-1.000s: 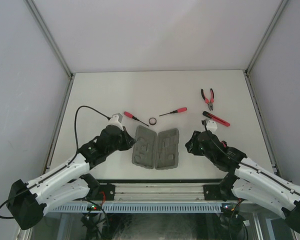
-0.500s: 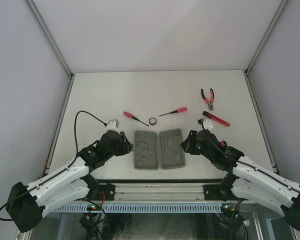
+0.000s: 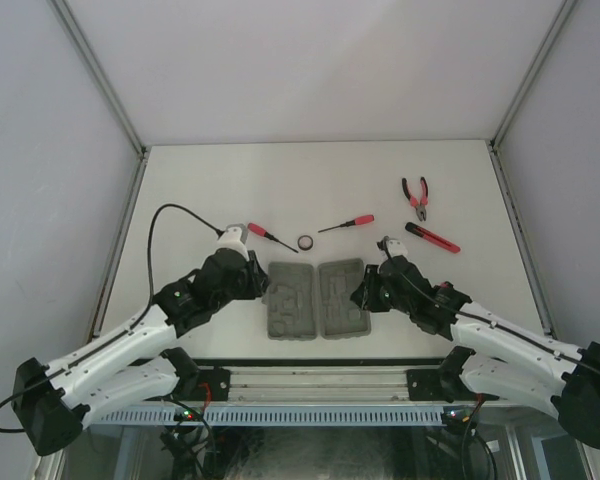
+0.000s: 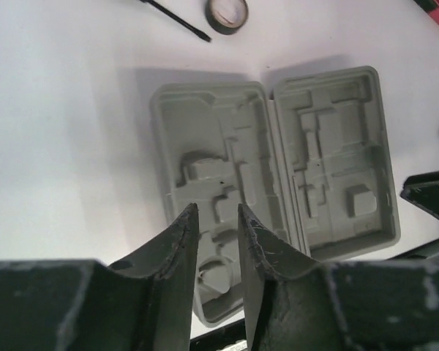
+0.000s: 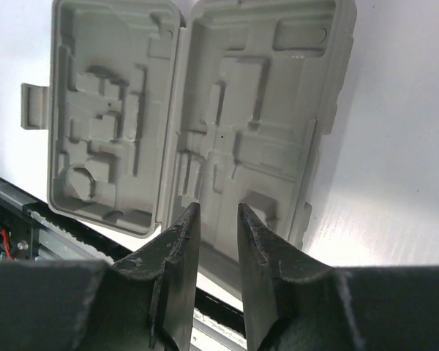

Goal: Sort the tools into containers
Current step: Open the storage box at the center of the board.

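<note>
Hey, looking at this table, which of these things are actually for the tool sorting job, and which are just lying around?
For the job:
grey case
left screwdriver
right screwdriver
pliers
red-black stick tool
black ring

Not part of it:
black cable on the left arm
metal rail at the table's near edge
</note>
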You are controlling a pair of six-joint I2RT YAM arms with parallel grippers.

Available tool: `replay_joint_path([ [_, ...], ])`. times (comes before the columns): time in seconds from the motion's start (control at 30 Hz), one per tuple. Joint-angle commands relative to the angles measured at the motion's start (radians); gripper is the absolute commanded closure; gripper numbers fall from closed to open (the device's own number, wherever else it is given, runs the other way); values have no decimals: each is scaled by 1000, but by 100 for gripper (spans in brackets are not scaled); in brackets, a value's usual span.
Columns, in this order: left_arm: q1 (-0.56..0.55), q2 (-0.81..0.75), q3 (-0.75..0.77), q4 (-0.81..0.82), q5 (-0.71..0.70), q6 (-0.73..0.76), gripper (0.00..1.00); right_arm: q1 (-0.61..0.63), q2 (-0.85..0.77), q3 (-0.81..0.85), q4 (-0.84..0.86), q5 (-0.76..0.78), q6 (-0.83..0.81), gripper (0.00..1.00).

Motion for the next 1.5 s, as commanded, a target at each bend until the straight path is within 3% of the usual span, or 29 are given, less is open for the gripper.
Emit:
replay_joint_path([
  [0.0,-25,52,23,76,63,34,70,6,34,25,41,-23,-19,76],
  [0.27,-29,123,-56,176,117,29,78,0,101,24,33,-18,-12,81],
  [0.83,-41,256,-212,297,125,-6,82,15,311,25,42,-4,11,83],
  [1.17,-47,318,-205,334,129,-3,84,29,369,25,70,43,20,81],
  [1.47,-47,407,-112,335,118,22,86,-39,370,24,106,25,-17,81],
])
